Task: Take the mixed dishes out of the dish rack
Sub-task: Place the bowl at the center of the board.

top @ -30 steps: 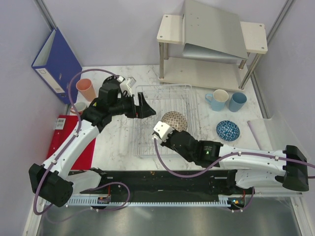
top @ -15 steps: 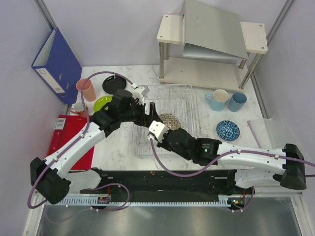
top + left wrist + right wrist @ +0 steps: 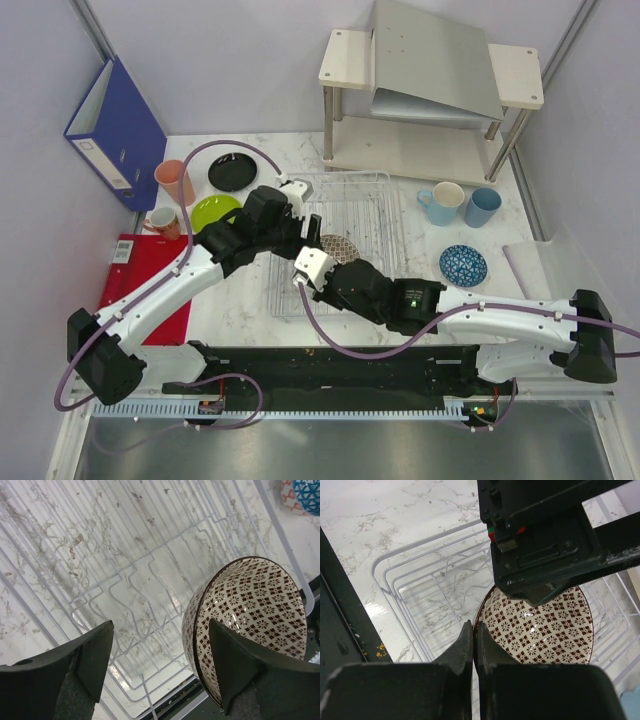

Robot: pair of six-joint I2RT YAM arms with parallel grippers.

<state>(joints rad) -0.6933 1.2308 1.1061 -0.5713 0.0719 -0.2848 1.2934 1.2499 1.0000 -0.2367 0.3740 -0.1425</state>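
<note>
Centrally on the marble table [image 3: 240, 300], the see-through dish rack [image 3: 370, 200]. Left of it, black plate [image 3: 232, 172] and lime-green plate [image 3: 213, 211]. Tilted on edge in the air above the rack, the brown-white bowl [image 3: 250, 610]. Left tool [image 3: 161, 630] spread wide, bowl just by one finger. Right tool [image 3: 472, 630] pinched tight on the bowl's rim.

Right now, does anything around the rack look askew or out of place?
Only the grey panel lying slanted across the beige shelf behind the dish rack. The brown-white bowl is held above it by the right gripper, as expected.
</note>
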